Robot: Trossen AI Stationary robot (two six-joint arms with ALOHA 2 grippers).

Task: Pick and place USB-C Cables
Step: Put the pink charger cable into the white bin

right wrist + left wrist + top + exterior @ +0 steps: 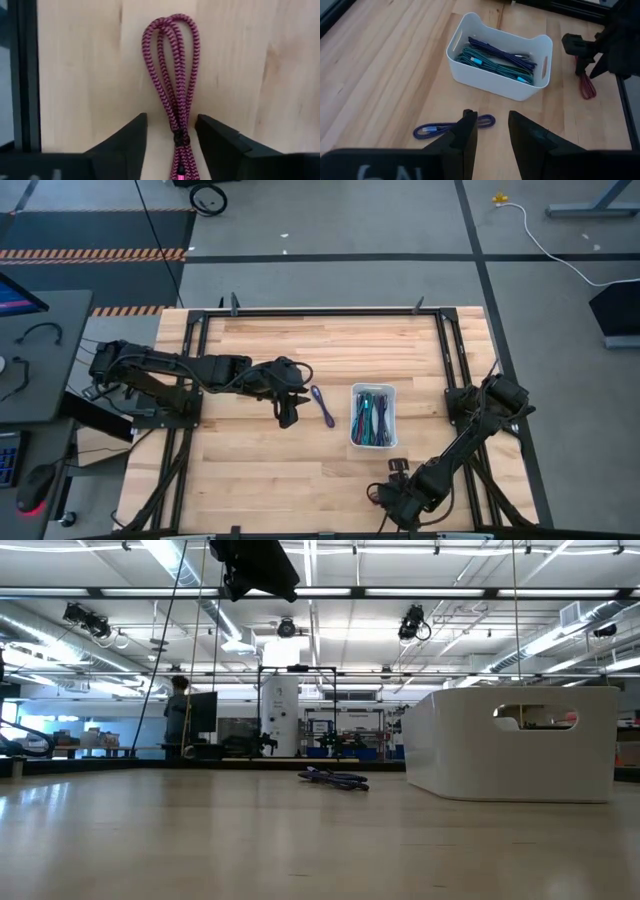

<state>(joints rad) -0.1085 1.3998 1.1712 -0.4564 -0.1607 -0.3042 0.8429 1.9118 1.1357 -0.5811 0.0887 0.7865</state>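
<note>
A purple USB-C cable (322, 406) lies flat on the table just left of the white tray (388, 392), which holds several teal, purple and green cables (495, 62). My left gripper (491, 131) hovers open above the table, with the purple cable (451, 128) beside and partly behind one finger. It also shows high up in the low view (255, 565), above the purple cable (335, 778). Near the table's near edge, my right gripper (171, 132) is open over a looped maroon cable (172, 75). Its fingers stand on either side of the cable's bound end without touching.
The tray (470, 75) stands in the table's middle right, with bare wood all around it. A black metal frame (450, 350) borders the table. The right arm (615, 40) stands beyond the tray in the left wrist view. A person (178, 715) stands far off in the room.
</note>
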